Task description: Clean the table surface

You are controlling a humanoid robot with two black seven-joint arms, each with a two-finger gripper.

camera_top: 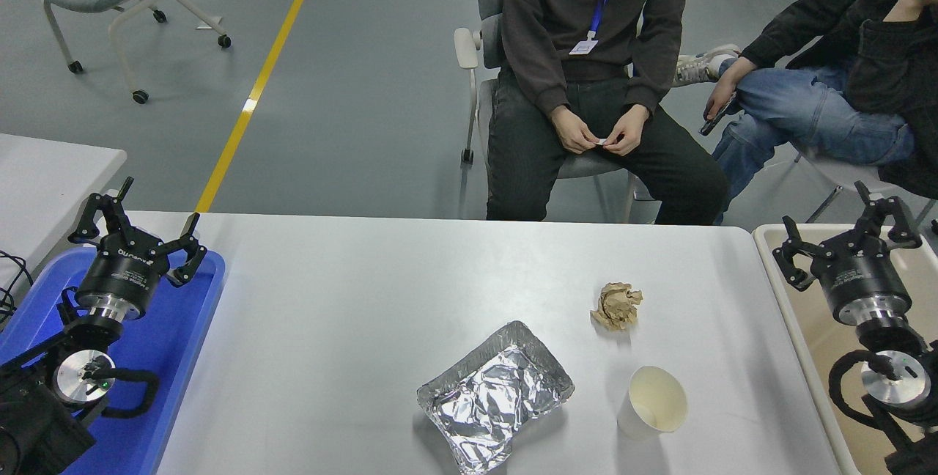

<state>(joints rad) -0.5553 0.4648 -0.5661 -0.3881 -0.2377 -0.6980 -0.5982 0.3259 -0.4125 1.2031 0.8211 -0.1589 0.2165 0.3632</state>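
**Table surface with three pieces of litter, both arms standing off**

Table surface [330, 328] fills the middle of my view, light grey-white, running from the blue tray [183, 358] at its left end to the beige bin [813, 343] at its right. On it I see a crumpled foil pouch [495, 394], a paper cup [654, 402] standing upright just right of the foil, and a brown paper wad [617, 305] beyond the cup.

My right gripper [846, 240] hangs over the bin with fingers spread, holding nothing. My left gripper [135, 229] is parked over the blue tray, fingers likewise apart.

Risks, as I judge them: the cup is light and round, so a poor pinch could tip it toward the near edge. The foil may crush or slide instead of lifting. The wad could skid away.

Print on the left gripper's body is too small to read. One seated person wears a blue lanyard with a badge.
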